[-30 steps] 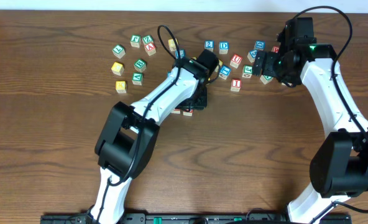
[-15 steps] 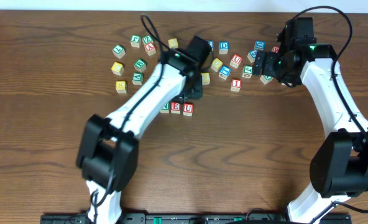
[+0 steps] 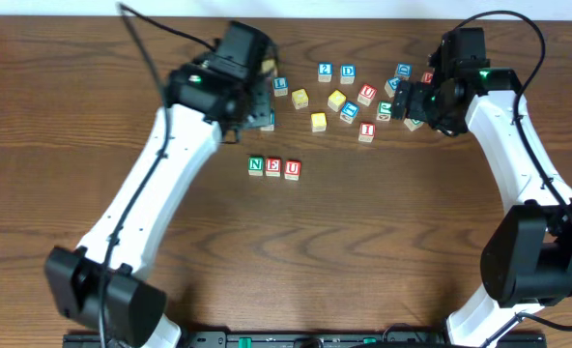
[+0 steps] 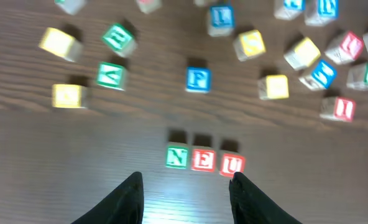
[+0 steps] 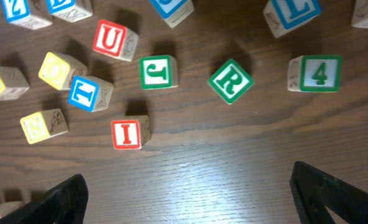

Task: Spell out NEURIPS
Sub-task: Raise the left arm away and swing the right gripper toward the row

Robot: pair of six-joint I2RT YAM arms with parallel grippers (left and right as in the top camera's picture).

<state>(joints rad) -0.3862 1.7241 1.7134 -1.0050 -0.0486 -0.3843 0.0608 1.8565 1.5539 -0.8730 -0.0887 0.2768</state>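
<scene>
On the near middle of the wooden table [image 3: 363, 251], three cubes stood in a tight row: a green N [image 3: 256, 166], a red E [image 3: 273, 167] and a red U [image 3: 292, 169]. They stood side to side with small gaps between them. The row's long axis ran left to right, and the letters read upright from the robot's side.

Beyond the row, the left gripper [image 4: 187, 180] hung raised over the wood, its jaws apart with nothing between them. A blue P [image 4: 197, 79] sat alone just past the row.

Farther back lay the loose scatter. There the right gripper [image 5: 190, 186] hovered with its jaws spread wide and empty. Below it were a red I [image 5: 129, 134], upright in that view, and a green R [image 5: 230, 81], turned on a corner. A green J [image 5: 157, 71] sat between them, and a green 4 [image 5: 317, 73] stood off to one side, all apart from one another.
</scene>
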